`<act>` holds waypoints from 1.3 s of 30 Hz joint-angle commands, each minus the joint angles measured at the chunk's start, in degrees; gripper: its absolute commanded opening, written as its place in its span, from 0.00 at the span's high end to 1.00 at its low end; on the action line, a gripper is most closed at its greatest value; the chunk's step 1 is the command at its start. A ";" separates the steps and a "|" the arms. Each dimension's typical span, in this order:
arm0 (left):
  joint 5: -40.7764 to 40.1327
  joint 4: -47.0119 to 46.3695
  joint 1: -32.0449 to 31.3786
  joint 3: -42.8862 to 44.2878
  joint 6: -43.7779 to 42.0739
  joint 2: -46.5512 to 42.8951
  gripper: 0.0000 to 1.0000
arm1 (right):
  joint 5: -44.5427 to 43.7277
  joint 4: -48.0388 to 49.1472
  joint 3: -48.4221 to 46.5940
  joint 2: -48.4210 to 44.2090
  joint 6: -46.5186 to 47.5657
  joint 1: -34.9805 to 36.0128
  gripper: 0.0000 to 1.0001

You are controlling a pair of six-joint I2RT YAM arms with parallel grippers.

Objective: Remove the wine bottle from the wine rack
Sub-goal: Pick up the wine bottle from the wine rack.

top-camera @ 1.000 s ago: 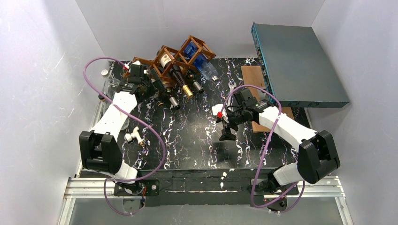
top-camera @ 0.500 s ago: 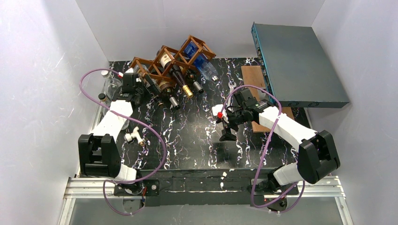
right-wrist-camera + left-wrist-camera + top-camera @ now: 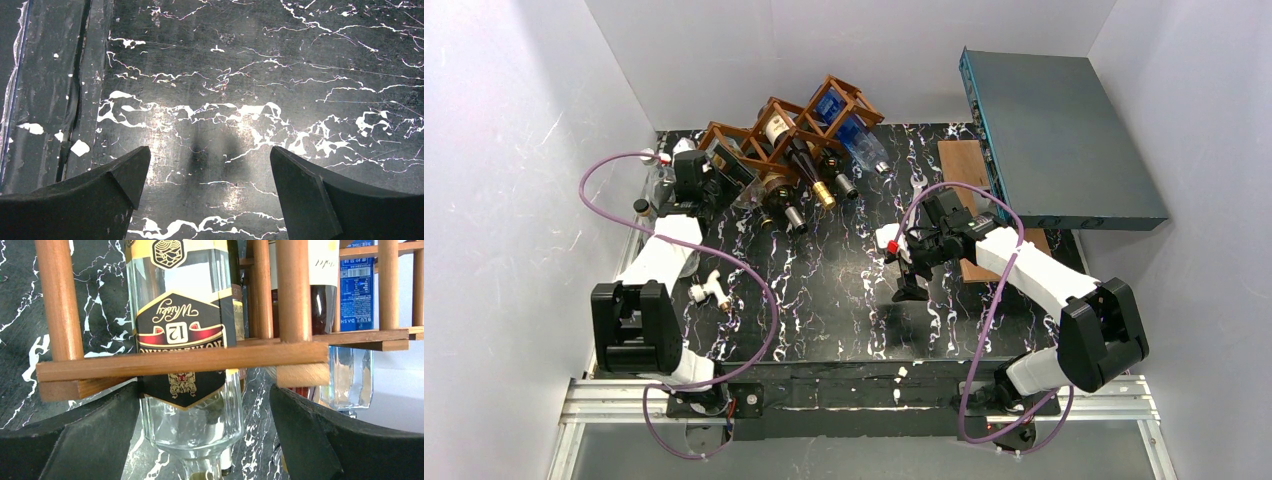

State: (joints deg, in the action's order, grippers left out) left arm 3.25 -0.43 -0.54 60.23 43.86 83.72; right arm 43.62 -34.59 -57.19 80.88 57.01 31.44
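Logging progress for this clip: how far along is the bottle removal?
Done: nothing; the wine rack holds several bottles. In hand: the open left claw is lined up on a clear whisky-labelled bottle in the rack, not gripping. The open right claw hangs over the table. Left: grip, pull out.

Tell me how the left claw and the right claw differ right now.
The left claw is at the left end of the wine rack; the right claw hangs over the table, away from the rack. The left claw faces a clear labelled bottle lying in the rack; the right claw faces only the marbled table. Both are open and hold nothing.
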 commanded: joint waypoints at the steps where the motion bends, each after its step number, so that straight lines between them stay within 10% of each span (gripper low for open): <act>1: 0.09 -1.41 0.36 -0.44 1.46 1.52 0.02 | 0.78 -0.57 0.28 -0.91 0.64 -0.43 0.00; 19: -0.37 -0.48 0.40 1.72 1.95 6.49 0.24 | 0.51 -0.59 0.28 -0.64 0.91 -0.44 0.00; 30: 0.33 -1.82 0.36 -1.64 0.18 1.99 0.94 | 0.51 -0.84 0.28 -0.47 1.16 -0.42 0.00; 39: 2.69 -2.29 0.27 -6.84 0.67 -6.66 1.00 | 0.60 -0.94 0.24 -0.55 1.21 -0.46 0.00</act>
State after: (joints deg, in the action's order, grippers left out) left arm 5.65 -3.55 -0.62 55.35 46.28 83.53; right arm 43.62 -34.63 -57.19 80.88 57.30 31.44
